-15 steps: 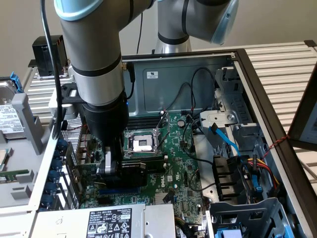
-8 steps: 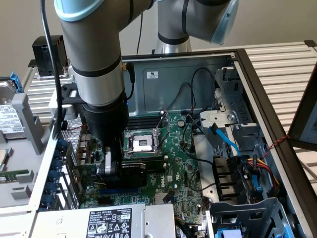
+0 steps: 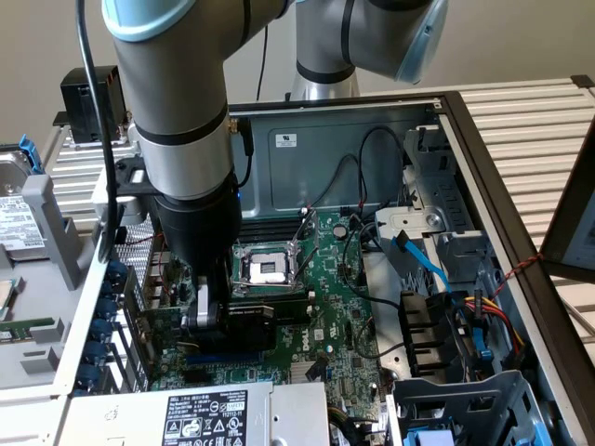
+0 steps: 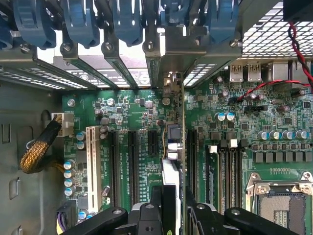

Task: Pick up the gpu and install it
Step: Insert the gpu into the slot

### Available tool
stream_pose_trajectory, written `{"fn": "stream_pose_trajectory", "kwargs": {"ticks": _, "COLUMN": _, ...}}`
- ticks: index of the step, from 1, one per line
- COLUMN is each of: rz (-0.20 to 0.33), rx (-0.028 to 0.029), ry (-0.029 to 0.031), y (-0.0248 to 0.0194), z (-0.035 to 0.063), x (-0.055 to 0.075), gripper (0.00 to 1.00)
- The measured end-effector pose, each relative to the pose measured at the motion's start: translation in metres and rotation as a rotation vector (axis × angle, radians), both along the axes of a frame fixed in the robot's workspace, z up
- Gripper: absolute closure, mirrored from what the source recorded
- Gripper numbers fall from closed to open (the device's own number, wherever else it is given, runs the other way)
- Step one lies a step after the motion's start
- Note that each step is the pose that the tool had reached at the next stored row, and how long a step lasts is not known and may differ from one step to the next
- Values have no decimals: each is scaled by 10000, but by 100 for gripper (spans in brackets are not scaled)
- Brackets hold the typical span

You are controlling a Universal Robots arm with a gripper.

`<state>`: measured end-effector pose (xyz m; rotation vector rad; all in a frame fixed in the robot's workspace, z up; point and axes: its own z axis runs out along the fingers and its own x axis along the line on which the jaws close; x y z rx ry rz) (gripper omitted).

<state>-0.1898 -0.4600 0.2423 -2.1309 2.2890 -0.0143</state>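
The gpu (image 4: 174, 142) stands edge-on in the wrist view, a thin card with its silver bracket end reaching the rear slot openings of the case. My gripper (image 4: 175, 195) is shut on its near edge, with the black fingers (image 4: 157, 203) pressed to both sides. In the exterior view the gpu's black shroud (image 3: 265, 311) lies low over the green motherboard (image 3: 339, 311), just below the cpu socket (image 3: 268, 268), and the gripper (image 3: 209, 314) clamps its end nearest the case's rear wall. The card lines up with a slot between the black expansion slots (image 4: 132, 166). Whether it is seated I cannot tell.
Blue retention clips (image 4: 127, 22) line the rear slot openings. A white slot (image 4: 91, 161) and a yellow braided cable (image 4: 39, 149) lie to one side, memory slots (image 4: 227, 176) and a red wire (image 4: 274, 84) to the other. A power supply (image 3: 200, 413) and drive cage (image 3: 465, 409) border the board.
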Motion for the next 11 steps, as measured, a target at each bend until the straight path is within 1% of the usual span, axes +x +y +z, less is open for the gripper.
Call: {"fn": "stream_pose_trajectory", "kwargs": {"ticks": 11, "rz": 93, "rx": -1, "ry": 0, "y": -6, "z": 0, "x": 0, "gripper": 73}}
